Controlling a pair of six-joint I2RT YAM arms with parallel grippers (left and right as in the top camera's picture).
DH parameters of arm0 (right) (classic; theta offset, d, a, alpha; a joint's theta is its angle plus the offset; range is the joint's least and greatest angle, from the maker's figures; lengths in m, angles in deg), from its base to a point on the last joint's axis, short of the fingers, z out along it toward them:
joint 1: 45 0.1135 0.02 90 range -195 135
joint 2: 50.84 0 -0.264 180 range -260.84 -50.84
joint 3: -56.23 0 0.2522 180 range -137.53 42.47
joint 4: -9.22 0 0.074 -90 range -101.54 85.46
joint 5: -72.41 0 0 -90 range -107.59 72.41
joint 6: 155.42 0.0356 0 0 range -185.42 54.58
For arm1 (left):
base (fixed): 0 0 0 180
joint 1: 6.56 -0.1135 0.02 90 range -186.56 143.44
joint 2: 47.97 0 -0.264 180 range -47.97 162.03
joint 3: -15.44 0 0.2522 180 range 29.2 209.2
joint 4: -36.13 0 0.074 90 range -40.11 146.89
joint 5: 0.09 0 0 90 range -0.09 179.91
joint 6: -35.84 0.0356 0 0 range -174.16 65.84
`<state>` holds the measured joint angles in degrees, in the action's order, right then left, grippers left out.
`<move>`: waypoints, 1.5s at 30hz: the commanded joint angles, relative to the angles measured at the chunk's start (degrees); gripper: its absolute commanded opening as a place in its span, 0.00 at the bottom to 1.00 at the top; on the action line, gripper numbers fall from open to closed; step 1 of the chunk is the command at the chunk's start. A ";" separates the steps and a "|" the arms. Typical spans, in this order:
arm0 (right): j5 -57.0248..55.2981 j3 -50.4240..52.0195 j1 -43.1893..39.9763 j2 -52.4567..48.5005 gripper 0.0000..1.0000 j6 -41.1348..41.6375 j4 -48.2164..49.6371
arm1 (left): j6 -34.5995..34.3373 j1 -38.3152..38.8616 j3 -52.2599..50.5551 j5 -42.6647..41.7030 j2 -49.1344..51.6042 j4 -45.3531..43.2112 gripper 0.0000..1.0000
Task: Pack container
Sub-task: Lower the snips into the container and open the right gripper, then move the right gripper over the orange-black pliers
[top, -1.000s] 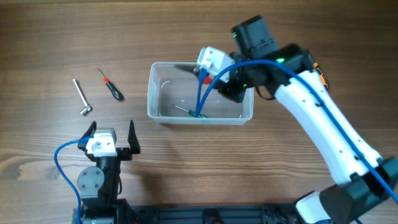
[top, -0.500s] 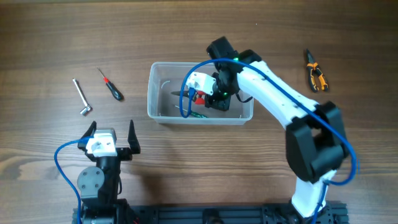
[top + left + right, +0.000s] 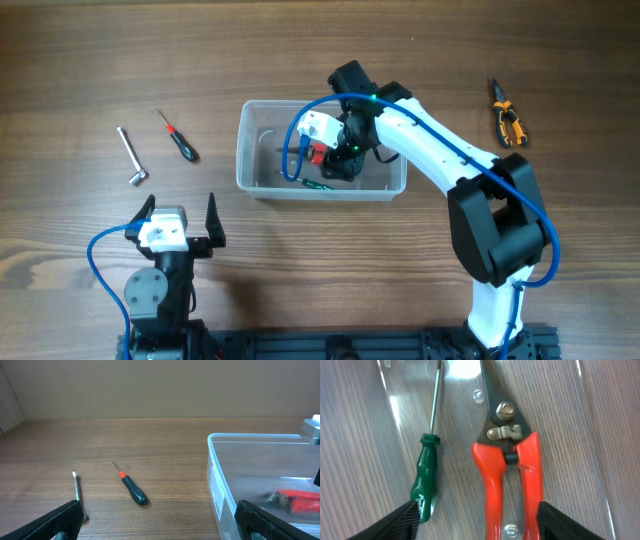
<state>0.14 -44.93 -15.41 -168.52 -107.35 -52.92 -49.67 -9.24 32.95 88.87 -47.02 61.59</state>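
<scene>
1. The container point(image 3: 243, 150) sits mid-table, its long axis running left to right. The right gripper point(image 3: 486, 523) is down inside it, jaws apart and clamped on nothing.
2. The left gripper point(image 3: 178, 218) hangs near its base with its jaws spread wide and empty. The container lies ahead of it and to its right.
3. The next pick probably turns on side. The orange pliers point(image 3: 507, 115) lie right of the container, nearer the right arm. The black-handled screwdriver point(image 3: 183, 143) and L-shaped wrench point(image 3: 130, 155) lie left of it, nearer the left arm.
4. Only the right wrist view shows the red-handled snips point(image 3: 490, 475) and green screwdriver point(image 3: 426, 480) clearly, lying side by side on the container floor, not touching. In the overhead view the arm partly covers the snips.
5. Only the overhead view shows the orange pliers.
</scene>
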 commanded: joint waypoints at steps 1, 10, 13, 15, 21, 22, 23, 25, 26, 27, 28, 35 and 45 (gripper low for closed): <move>-0.11 -0.28 -0.02 0.07 0.76 3.34 -0.11 | 1.29 0.33 -0.24 -0.87 -0.13 -0.13 1.00; 2.43 -9.73 -0.04 5.29 0.67 16.37 -5.11 | 1.29 0.33 -0.24 -0.87 -0.13 -0.13 1.00; -1.49 -16.87 -0.81 8.72 0.61 25.51 -7.89 | 1.29 0.33 -0.24 -0.87 -0.13 -0.13 1.00; -5.11 -20.57 -1.68 10.64 0.53 29.73 -9.51 | 1.29 0.33 -0.24 -0.87 -0.13 -0.13 1.00; -20.50 -27.15 -10.10 16.37 0.50 37.42 -15.80 | 1.29 0.33 -0.24 -0.87 -0.13 -0.15 1.00; -21.46 -27.15 -12.17 16.63 0.52 37.38 -16.74 | 1.29 0.33 -0.24 -0.87 -0.13 -0.13 1.00; -22.16 -27.15 -14.43 16.68 0.52 37.27 -17.88 | 1.29 0.33 -0.24 -0.87 -0.13 -0.13 1.00; -22.32 -26.91 -19.50 16.11 0.52 35.34 -20.46 | 1.29 0.33 -0.24 -0.87 -0.13 -0.13 1.00; -22.29 -26.84 -22.16 15.63 0.54 34.21 -21.64 | 1.29 0.33 -0.24 -0.87 -0.13 -0.13 1.00; -22.32 -26.58 -24.22 14.86 0.55 34.21 -21.99 | 1.29 0.33 -0.24 -0.87 -0.13 -0.15 1.00; -22.25 -26.49 -26.29 14.14 0.55 34.23 -22.32 | 1.29 0.33 -0.24 -0.87 -0.13 -0.13 1.00; -21.53 -26.49 -36.70 4.81 0.52 34.36 -23.96 | 1.29 0.33 -0.24 -0.87 -0.13 -0.13 1.00; -21.40 -26.49 -39.30 -9.66 0.51 32.24 -25.09 | 1.29 0.33 -0.24 -0.87 -0.13 -0.13 1.00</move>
<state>-20.67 -71.88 -54.69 -173.97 -74.04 -77.81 -49.67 -9.24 32.95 88.87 -47.02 61.59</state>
